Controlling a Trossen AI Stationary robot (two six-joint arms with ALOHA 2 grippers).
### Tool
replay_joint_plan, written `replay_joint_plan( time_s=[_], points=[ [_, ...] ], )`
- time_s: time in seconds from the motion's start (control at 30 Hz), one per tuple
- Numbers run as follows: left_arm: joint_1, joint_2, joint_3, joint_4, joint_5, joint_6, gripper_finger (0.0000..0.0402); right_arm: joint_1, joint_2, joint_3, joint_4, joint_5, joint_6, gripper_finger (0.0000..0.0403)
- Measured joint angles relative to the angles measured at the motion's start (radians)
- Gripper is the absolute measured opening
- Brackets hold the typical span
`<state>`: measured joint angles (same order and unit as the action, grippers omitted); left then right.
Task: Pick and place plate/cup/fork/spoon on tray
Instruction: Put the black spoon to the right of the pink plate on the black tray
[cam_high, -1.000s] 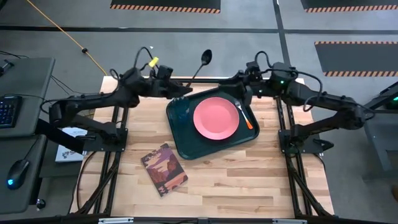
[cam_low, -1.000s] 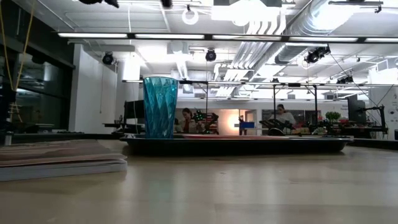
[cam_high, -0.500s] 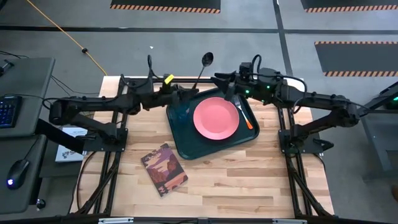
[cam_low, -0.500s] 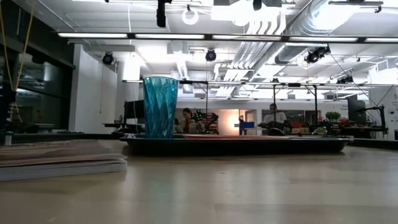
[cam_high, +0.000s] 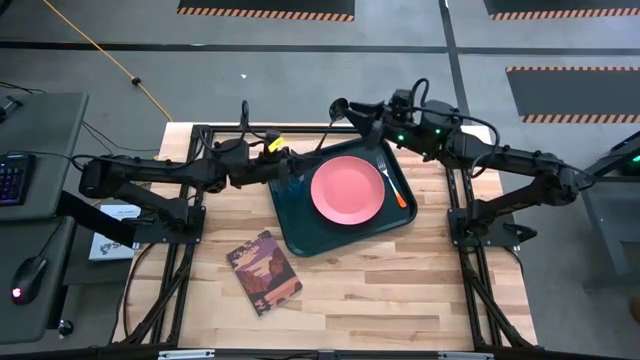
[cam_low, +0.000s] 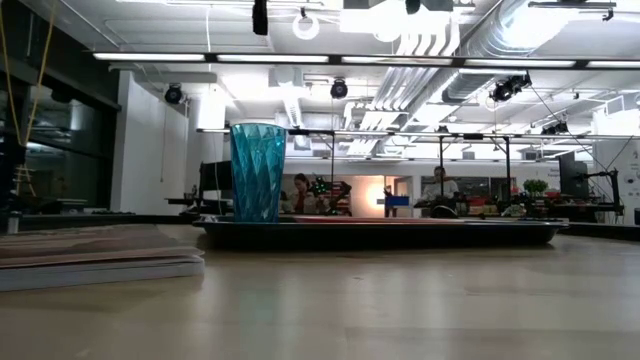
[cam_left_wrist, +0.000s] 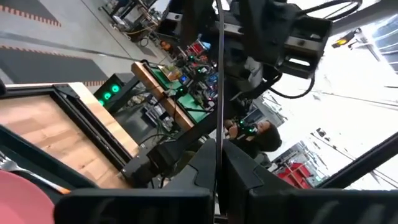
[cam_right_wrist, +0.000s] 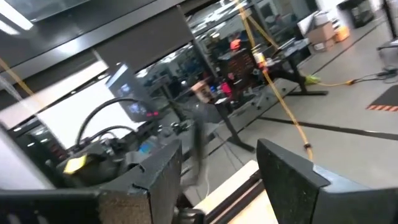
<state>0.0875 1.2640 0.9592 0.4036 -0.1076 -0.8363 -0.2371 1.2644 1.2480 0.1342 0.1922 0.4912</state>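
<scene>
The dark green tray (cam_high: 300, 232) lies on the table with the pink plate (cam_high: 347, 190) in its middle. The orange-handled fork (cam_high: 393, 184) lies to the plate's right, and the teal cup (cam_high: 288, 181) (cam_low: 258, 172) stands upright in the tray's left corner. My left gripper (cam_high: 292, 163) (cam_left_wrist: 217, 186) is above that corner, shut on the dark spoon (cam_high: 322, 138), held clear of the table. My right gripper (cam_high: 345, 110) (cam_right_wrist: 217, 162) is open at the spoon's far end, a finger on either side of it. Whether they touch it, I cannot tell. My left gripper pinches the spoon's thin handle (cam_left_wrist: 219, 168) between its two fingers. The spoon is lifted clear and sticks out beyond the fingers, along their line, toward the table's far right and my right gripper.
A book with a maroon patterned cover (cam_high: 265, 270) lies on the table near the front left of the tray. It fills the left foreground of the low view (cam_low: 90, 258). Bare wood lies to the tray's front and right.
My right gripper has gone away over the table's far edge, up to the spoon's far end. My left gripper has kept its hold on the spoon and shifted slightly toward the near edge, over the tray's left corner. The tray, plate, fork and cup have stayed put.
</scene>
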Motion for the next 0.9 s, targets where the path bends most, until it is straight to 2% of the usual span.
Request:
replay_joint_plan(
  time_s=[0.27,0.6,0.9],
  points=[
    [-0.012,0.000,0.000,-0.063,0.002,-0.025,0.0000,0.002,0.000,0.000,0.005,-0.042,-0.002,0.0194],
    [-0.025,0.000,0.000,-0.068,-0.011,-0.025,0.0000,0.002,0.000,0.000,-0.098,-0.051,0.033,0.0121],
    [-0.026,0.000,0.000,-0.092,0.002,-0.025,0.0000,0.002,0.001,0.000,-0.066,-0.058,0.032,0.0090]
  ],
)
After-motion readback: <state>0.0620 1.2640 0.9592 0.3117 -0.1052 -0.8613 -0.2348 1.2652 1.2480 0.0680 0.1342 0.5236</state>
